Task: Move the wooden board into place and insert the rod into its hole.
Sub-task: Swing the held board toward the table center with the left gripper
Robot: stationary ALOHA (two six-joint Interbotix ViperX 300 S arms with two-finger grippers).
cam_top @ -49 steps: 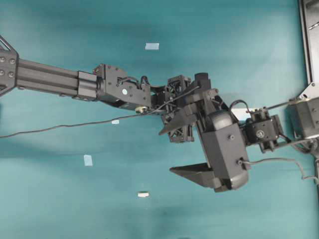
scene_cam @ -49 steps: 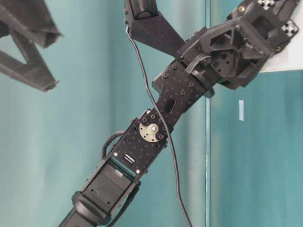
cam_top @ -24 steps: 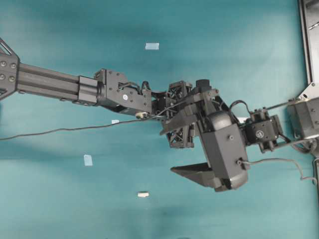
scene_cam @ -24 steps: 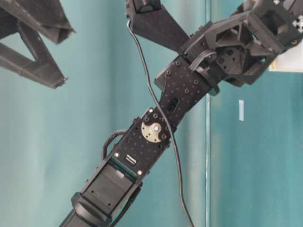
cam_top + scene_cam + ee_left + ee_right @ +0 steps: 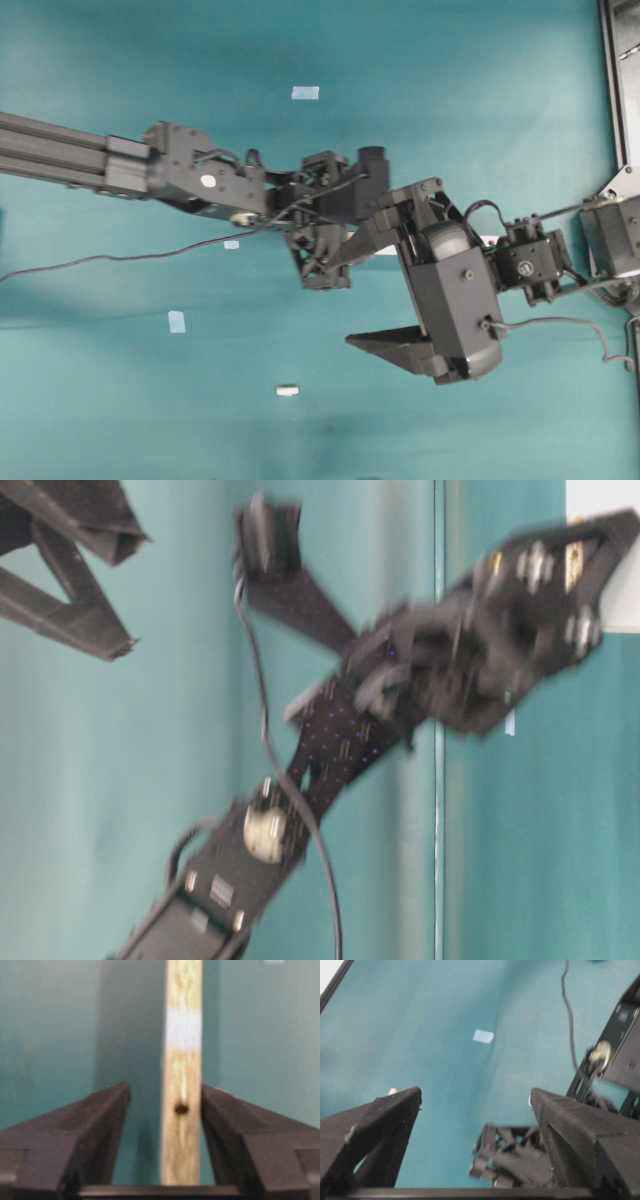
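The wooden board (image 5: 182,1060) is a pale strip with a dark hole (image 5: 181,1108). It runs away from the camera between the fingers of my left gripper (image 5: 165,1087). The jaws are open: the board lies against the right finger, with a gap to the left finger. In the overhead view my left gripper (image 5: 335,250) is at mid-table, and only a sliver of the board (image 5: 386,250) shows beside the right arm. My right gripper (image 5: 365,295) is open and empty above it; it also shows in the right wrist view (image 5: 476,1092). The rod (image 5: 287,390) lies alone toward the table's front.
Pale-blue tape patches lie on the teal table at the back (image 5: 305,93), at the left (image 5: 177,321) and by the left arm's cable (image 5: 232,244). A dark frame (image 5: 612,80) runs along the right edge. The left arm's cable (image 5: 120,256) trails left.
My left gripper and arm have moved to the left, and they are blurred in the table-level view. The right arm has barely moved. The rod has stayed in place.
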